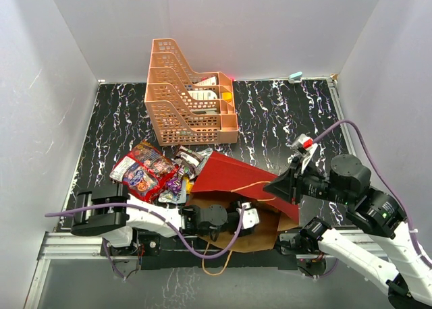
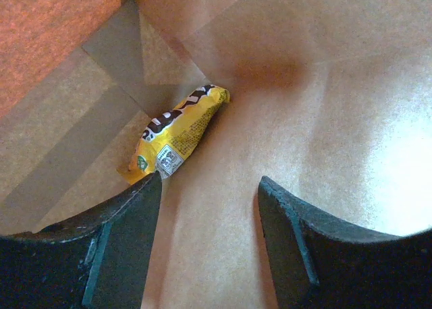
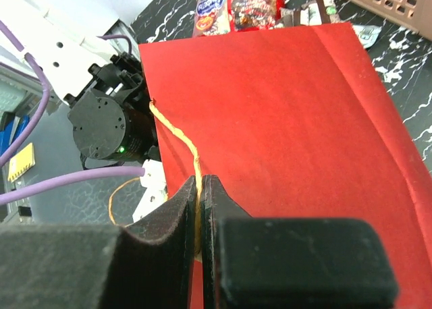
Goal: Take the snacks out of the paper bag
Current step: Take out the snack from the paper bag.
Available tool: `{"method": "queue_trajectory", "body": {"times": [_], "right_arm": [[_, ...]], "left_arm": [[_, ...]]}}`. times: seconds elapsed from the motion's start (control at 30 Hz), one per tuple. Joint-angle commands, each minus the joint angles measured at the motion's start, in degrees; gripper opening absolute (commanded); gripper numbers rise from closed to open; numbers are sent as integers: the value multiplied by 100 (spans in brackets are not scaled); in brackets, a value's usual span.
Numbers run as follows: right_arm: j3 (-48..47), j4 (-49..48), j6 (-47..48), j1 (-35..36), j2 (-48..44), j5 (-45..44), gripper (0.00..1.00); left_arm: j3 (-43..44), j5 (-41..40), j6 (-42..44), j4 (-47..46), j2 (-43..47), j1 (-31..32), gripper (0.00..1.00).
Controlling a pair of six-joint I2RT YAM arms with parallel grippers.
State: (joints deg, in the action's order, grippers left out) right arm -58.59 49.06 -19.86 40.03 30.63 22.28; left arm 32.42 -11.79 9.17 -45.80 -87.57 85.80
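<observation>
Black marbled desk (image 1: 283, 113), white walls on three sides. Paper bag (image 1: 233, 174) lies on its side at the near middle, dark red panel up, brown kraft mouth facing the arm bases. Orange tray rack (image 1: 189, 100) stands behind it at the far side. Loose snacks (image 1: 148, 171) are heaped on the desk just left of the bag, by its far-left corner: a large red bag among smaller wrappers. Left arm reaches into the bag's mouth; left end effector (image 2: 210, 184) is inside, fingers spread, nothing between them. Right end effector (image 3: 200, 187) sits over the red panel, fingers pressed together, pinching the bag's yellow cord handle (image 3: 177, 130). One small yellow packet (image 2: 179, 130) lies inside on the kraft paper in a corner fold, just beyond the left fingertip.
</observation>
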Motion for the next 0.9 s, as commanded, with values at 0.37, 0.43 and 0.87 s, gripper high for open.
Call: {"method": "queue_trajectory", "body": {"times": [0.37,0.43,0.87], "right_arm": [[262,-959,-657,13,-39,72,7],[245,-929,-537,10,13,106,7],[-19,-1275,-921,13,209,-47,7]], "left_arm": [[715,-383,1394,-1056,-1552,15,50],[863,-459,1537,-1058,-1740,14,54],[1130,-1074,2240,-2079,-2098,20,54]]}}
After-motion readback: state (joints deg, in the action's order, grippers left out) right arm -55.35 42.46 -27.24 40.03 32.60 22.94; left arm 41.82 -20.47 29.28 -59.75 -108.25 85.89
